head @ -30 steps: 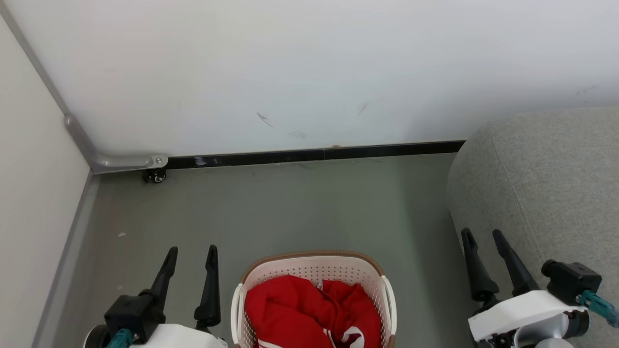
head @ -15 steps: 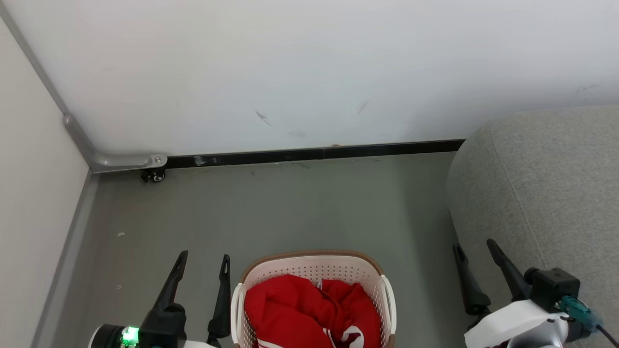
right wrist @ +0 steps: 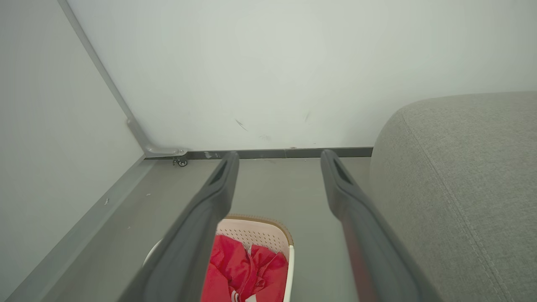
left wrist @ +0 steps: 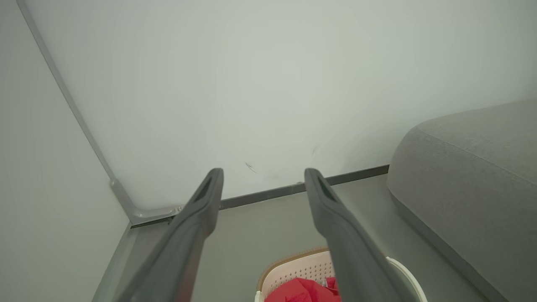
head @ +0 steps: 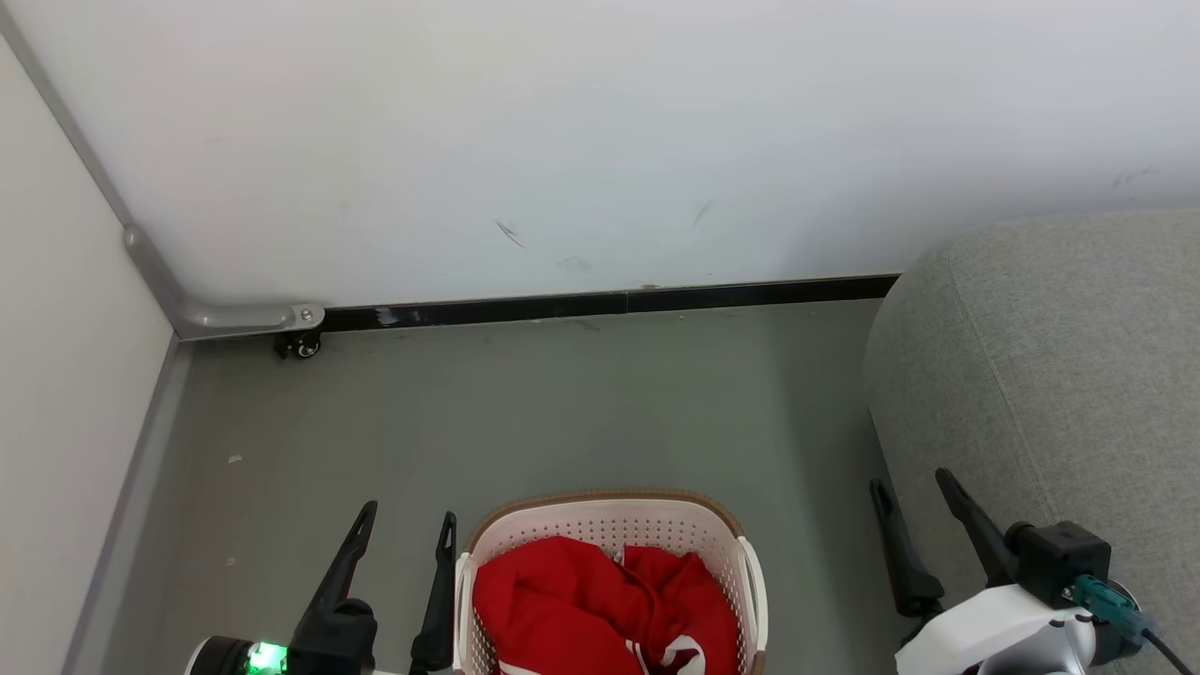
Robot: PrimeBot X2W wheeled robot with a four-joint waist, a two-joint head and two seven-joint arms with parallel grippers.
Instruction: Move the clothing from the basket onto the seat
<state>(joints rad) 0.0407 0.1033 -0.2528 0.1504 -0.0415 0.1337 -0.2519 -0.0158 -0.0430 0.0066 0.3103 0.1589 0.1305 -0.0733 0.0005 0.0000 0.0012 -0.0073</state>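
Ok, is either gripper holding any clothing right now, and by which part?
Nothing is held. The left gripper and the right gripper are both open and empty; the clothing lies in the basket.

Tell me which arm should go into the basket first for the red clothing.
Probably the left. The left end effector, open, stands right beside the basket, with the clothing just past the rim. The right end effector, also open, is over by the seat, across a stretch of floor.
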